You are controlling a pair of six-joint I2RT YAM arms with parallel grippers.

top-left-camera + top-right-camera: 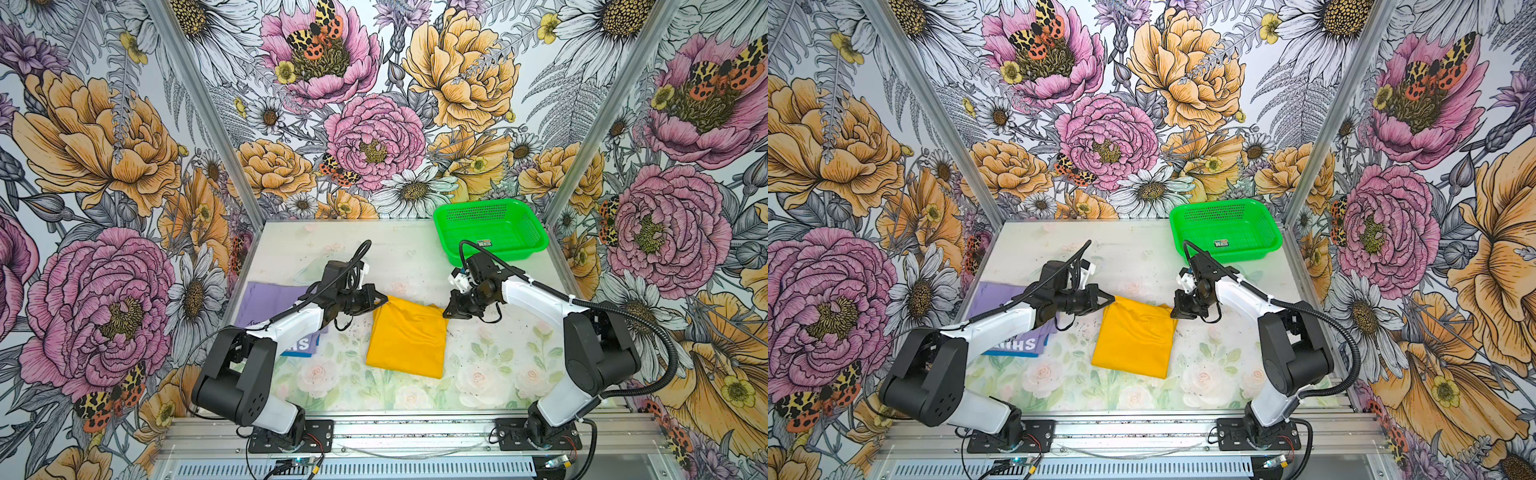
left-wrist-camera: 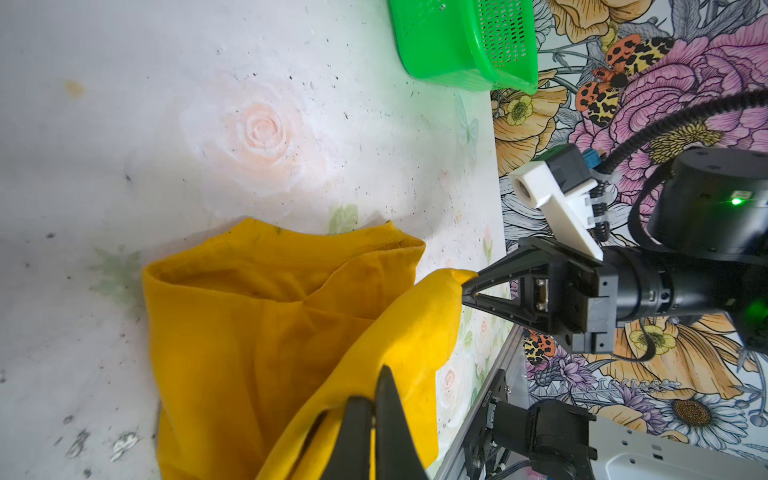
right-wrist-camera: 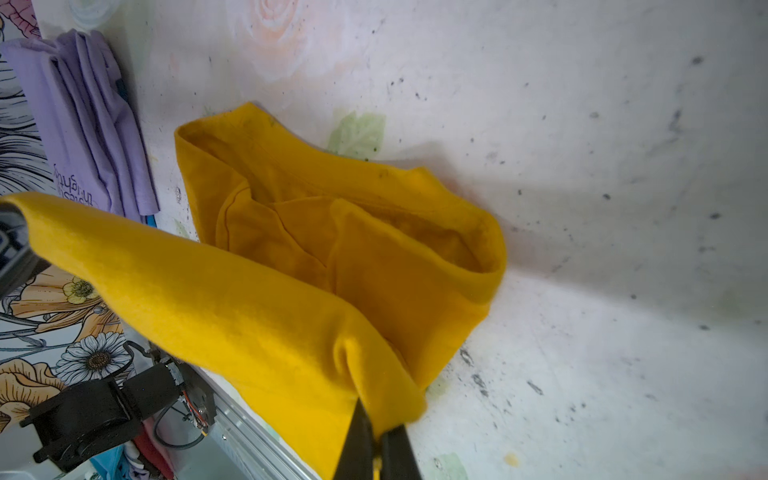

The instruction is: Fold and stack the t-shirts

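A mustard-yellow t-shirt point(image 1: 407, 336) point(image 1: 1133, 340) lies partly folded in the middle of the table. Its far edge is lifted off the table between my two grippers. My left gripper point(image 1: 383, 300) point(image 1: 1111, 300) is shut on the far left corner, and the left wrist view shows yellow cloth point(image 2: 291, 316) pinched in the jaws. My right gripper point(image 1: 446, 312) point(image 1: 1174, 312) is shut on the far right corner point(image 3: 291, 316). A lavender t-shirt point(image 1: 266, 299) point(image 3: 87, 120) with dark text lies folded at the left, a blue one point(image 1: 300, 345) showing under it.
A green mesh basket point(image 1: 534, 230) point(image 1: 1268, 228) point(image 2: 436, 50) stands at the back right of the table, with a small label inside. The table top point(image 1: 353, 249) has a faded rose print. Aluminium rails run along the front edge.
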